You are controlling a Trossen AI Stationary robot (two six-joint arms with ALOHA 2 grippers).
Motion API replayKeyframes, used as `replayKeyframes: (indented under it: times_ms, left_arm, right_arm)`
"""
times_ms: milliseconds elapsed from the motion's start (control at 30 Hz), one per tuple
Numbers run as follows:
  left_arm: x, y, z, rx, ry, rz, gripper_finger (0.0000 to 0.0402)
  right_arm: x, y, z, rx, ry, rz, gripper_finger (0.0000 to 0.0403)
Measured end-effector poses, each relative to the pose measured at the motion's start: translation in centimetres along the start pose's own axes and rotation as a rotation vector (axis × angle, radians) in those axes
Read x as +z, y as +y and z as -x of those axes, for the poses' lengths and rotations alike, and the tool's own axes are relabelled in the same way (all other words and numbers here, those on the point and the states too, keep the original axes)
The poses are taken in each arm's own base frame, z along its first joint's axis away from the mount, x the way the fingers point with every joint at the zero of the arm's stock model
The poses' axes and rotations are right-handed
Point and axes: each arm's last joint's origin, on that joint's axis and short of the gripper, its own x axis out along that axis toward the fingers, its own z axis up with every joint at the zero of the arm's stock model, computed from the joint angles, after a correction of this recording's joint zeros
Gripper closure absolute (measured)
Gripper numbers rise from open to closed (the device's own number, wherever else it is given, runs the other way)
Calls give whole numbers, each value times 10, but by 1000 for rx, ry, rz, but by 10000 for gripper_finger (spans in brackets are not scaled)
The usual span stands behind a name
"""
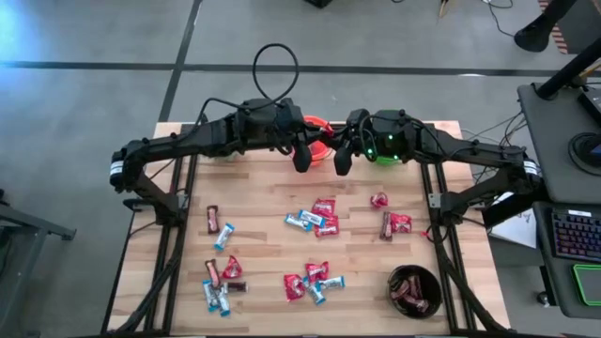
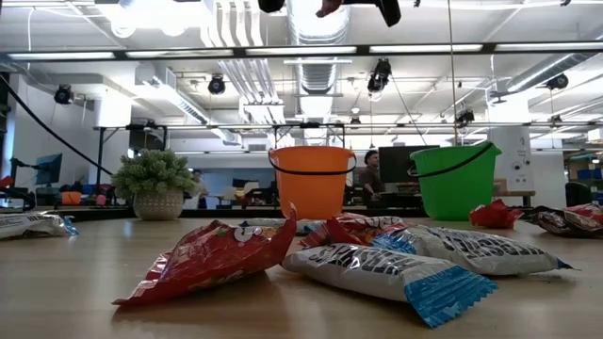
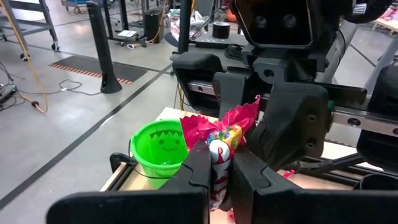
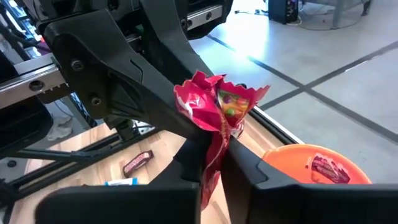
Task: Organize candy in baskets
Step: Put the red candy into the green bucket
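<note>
A red candy packet (image 4: 217, 118) is being pinched from both sides above the far edge of the table (image 1: 263, 249): the left gripper (image 3: 217, 168) is pressed together on it, and the right gripper (image 4: 211, 168) is pressed together on it as well, so a handover between arms appears to be in progress. The orange pail (image 1: 319, 141) and the green pail (image 1: 383, 152) are standing just behind the two grippers at the far edge, and the black bowl (image 1: 415, 288) is sitting near the near right corner with dark candies in it. One red packet is already lying in the orange pail, which suggests red belongs there. For a clean transfer, one grip should be released only while the other is being kept firm, and the packet should be carried squarely over the pail mouth before letting go. Loose candies (image 1: 315, 221) are being left scattered across the table.
</note>
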Motion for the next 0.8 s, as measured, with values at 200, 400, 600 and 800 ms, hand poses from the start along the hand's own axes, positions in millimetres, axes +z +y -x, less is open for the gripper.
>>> replayKeyframes:
  times_ms: [200,400,600,800]
  left_arm:
    - [0,0,0,-1,0,0,400]
    - [2,0,2,-1,11,-1,376]
    - [21,-1,14,-11,15,-48,296]
    - [37,-2,24,-8,-3,-92,233]
  right_arm:
    - [-1,0,0,2,6,-7,391]
    - [-1,0,0,4,13,7,393]
    - [-6,-3,-1,-25,57,25,394]
    - [-5,-12,-2,-50,60,21,394]
